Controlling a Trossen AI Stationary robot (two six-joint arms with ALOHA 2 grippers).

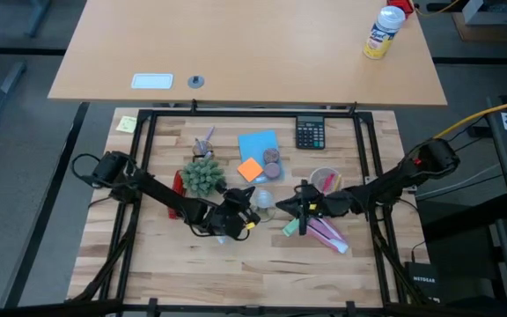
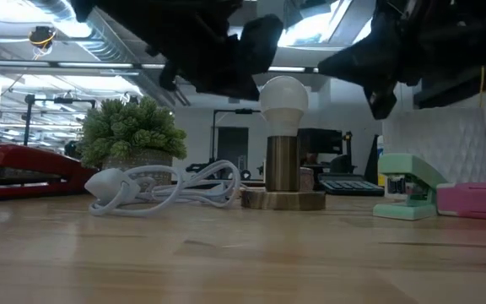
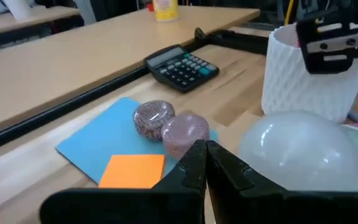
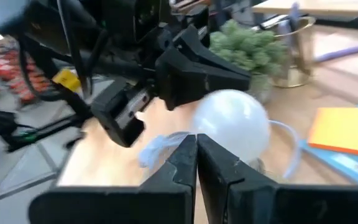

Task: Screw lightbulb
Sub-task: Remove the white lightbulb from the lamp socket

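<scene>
Lightbulb (image 2: pixel 283 95): upright, long axis vertical, seated on brass socket post (image 2: pixel 282 162) with wooden base (image 2: pixel 283 199), counter (image 1: pixel 148 255) centre. Left tool (image 1: pixel 236 214): closed, empty, at bulb's 9 o'clock, just beside. Right tool (image 1: pixel 299 210): closed, empty, at 3 o'clock, near. Left nearer. White cord (image 2: pixel 163 187) crowds 9 o'clock; open room toward 6 o'clock.

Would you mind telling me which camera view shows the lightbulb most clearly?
The low view: the lightbulb stands upright on a brass holder, its whole globe in profile. The high view shows only a small pale spot between the arms. Both wrist views show the globe close up, partly hidden by each shut claw.
</scene>
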